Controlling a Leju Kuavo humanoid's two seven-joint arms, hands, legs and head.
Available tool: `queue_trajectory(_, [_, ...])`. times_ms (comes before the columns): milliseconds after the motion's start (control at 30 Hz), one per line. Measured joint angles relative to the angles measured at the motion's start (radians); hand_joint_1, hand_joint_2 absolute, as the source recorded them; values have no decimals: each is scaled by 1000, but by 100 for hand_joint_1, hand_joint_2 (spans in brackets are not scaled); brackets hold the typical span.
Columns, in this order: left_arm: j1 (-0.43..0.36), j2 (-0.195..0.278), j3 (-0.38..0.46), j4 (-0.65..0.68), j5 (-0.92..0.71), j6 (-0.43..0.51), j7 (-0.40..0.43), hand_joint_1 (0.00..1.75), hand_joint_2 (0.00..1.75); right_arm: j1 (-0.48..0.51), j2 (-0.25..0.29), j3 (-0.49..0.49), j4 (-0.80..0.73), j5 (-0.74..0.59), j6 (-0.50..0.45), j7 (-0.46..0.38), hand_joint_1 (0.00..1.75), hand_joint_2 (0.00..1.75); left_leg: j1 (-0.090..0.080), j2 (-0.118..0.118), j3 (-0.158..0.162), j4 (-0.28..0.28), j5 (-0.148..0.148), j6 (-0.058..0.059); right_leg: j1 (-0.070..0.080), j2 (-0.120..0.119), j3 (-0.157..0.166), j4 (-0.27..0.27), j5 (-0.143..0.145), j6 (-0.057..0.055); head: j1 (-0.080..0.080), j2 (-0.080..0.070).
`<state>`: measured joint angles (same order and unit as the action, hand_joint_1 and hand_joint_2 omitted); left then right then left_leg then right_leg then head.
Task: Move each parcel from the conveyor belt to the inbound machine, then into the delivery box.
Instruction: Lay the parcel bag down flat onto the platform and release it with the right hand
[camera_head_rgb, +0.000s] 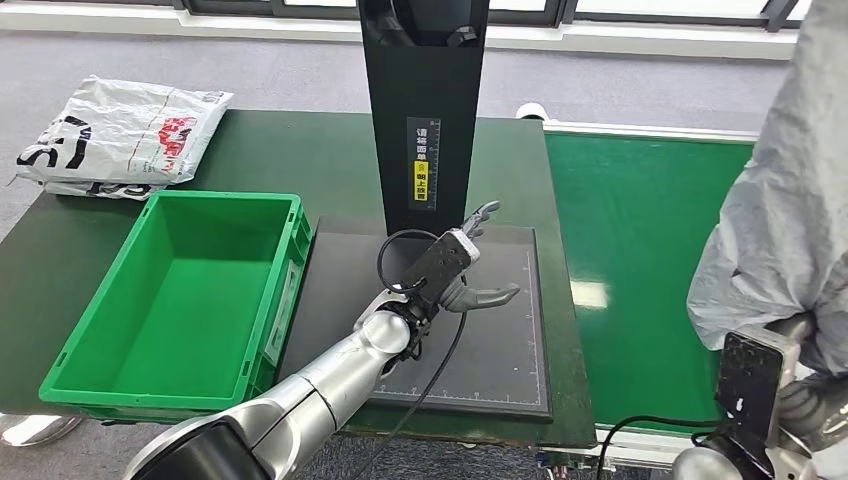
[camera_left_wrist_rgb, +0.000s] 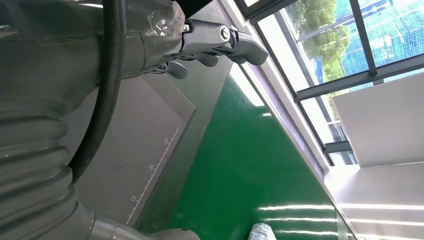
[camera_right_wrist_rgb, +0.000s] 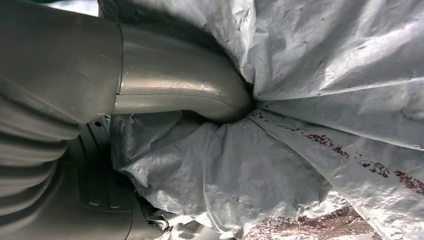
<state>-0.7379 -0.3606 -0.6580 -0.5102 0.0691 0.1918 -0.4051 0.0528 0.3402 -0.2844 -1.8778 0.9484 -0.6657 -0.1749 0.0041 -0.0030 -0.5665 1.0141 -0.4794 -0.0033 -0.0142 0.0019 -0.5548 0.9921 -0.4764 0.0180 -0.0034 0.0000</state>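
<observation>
The dark surface (camera_head_rgb: 270, 150) carries most of the scene, and the green conveyor belt (camera_head_rgb: 640, 250) runs beside it on the robot's right, smooth and glossy with window glare across it. At the right edge of the head view hangs the parcel (camera_head_rgb: 790, 210), a soft grey plastic mailer, crumpled and creased, its long axis running roughly upright from the top of the frame down to the right hand (camera_head_rgb: 800, 385) over the near end of the belt. In the right wrist view the thumb (camera_right_wrist_rgb: 190, 95) presses into the folds of the parcel (camera_right_wrist_rgb: 310, 150), which shows reddish smudged print that cannot be read; the fingers are hidden in the plastic.

The inbound machine (camera_head_rgb: 425, 110) is a black upright column with a flat dark grey scan plate (camera_head_rgb: 500, 340) marked with white ruler ticks. A label on the column carries white Chinese characters, and black ones on a yellow patch, too small to read surely. Left of it sits the green delivery box (camera_head_rgb: 100, 340), a rigid moulded plastic crate. Behind the crate lie white mailer bags (camera_head_rgb: 120, 135) with black and red printing. The left hand (camera_head_rgb: 460, 270) hovers above the scan plate, fingers (camera_head_rgb: 483, 215) spread and holding nothing, a black cable (camera_head_rgb: 440, 370) looping from its wrist.
</observation>
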Motion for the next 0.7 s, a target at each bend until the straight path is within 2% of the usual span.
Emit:
queue_trajectory(233, [0, 0, 0, 0, 2, 2, -3, 0, 175, 0, 9, 65, -55, -4, -5, -4, 175, 175, 0, 0, 0, 0, 0, 0, 0, 0, 0, 0, 0, 0, 0, 0])
queue_trajectory(500, [0, -1, 0, 0, 1, 6, -8, 0, 175, -7, 12, 100, -60, 24, 45, -11, 175, 175, 0, -1, -1, 0, 0, 0, 0, -1, 0, 0, 0, 0, 0, 0])
queue_trajectory(567, [0, -1, 2, 0, -8, 7, -11, 0, 175, -15, 12, 115, -55, 76, 146, 38, 175, 175, 0, 0, -1, 0, 0, 0, 0, 0, 0, 1, 0, 0, 0, 0])
queue_trajectory(700, [-6, -2, 20, 1, -39, -15, -9, 0, 175, -60, 10, 197, 30, 210, 500, 232, 175, 175, 0, 1, 0, 0, 1, 0, 0, 1, -1, 2, 0, 0, 0, 0])
